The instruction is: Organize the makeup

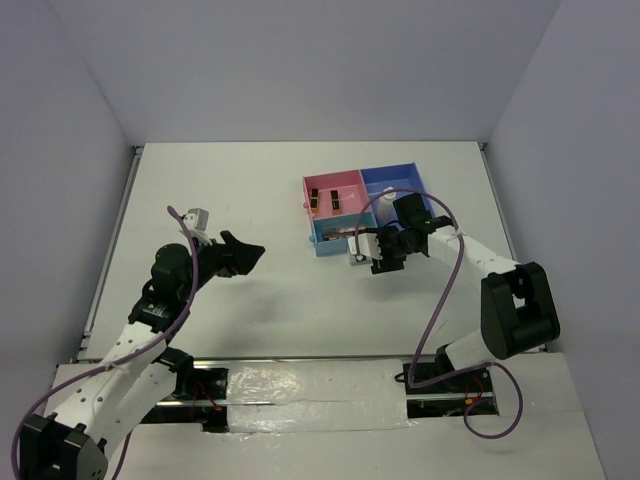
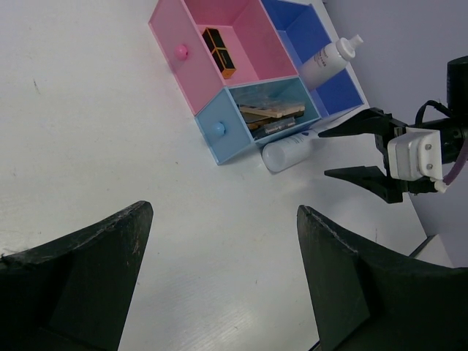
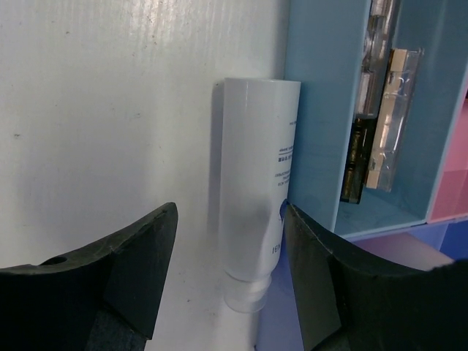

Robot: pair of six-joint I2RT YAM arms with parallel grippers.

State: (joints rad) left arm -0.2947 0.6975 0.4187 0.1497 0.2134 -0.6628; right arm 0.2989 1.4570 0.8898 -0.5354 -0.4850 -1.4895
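One whitish bottle [image 3: 256, 175] lies on the table along the outer wall of the tray's light-blue compartment [image 3: 318, 110]. My right gripper [image 3: 230, 212] is open, with one finger on each side of the bottle's cap end and a gap on the left side. From the left wrist the same bottle [image 2: 287, 151] shows with the right gripper [image 2: 325, 153] just beyond it. A second bottle [image 2: 329, 62] leans in the dark-blue compartment. Black-gold pieces [image 2: 219, 51] sit in the pink compartment, and stacked palettes [image 2: 272, 115] in the light-blue one. My left gripper [image 2: 223, 212] hangs open over bare table, holding nothing.
The pink-and-blue tray [image 1: 360, 172] stands right of centre toward the back, with my right gripper [image 1: 378, 262] at its near edge. My left gripper [image 1: 250, 252] hovers left of centre. White walls enclose the table on three sides.
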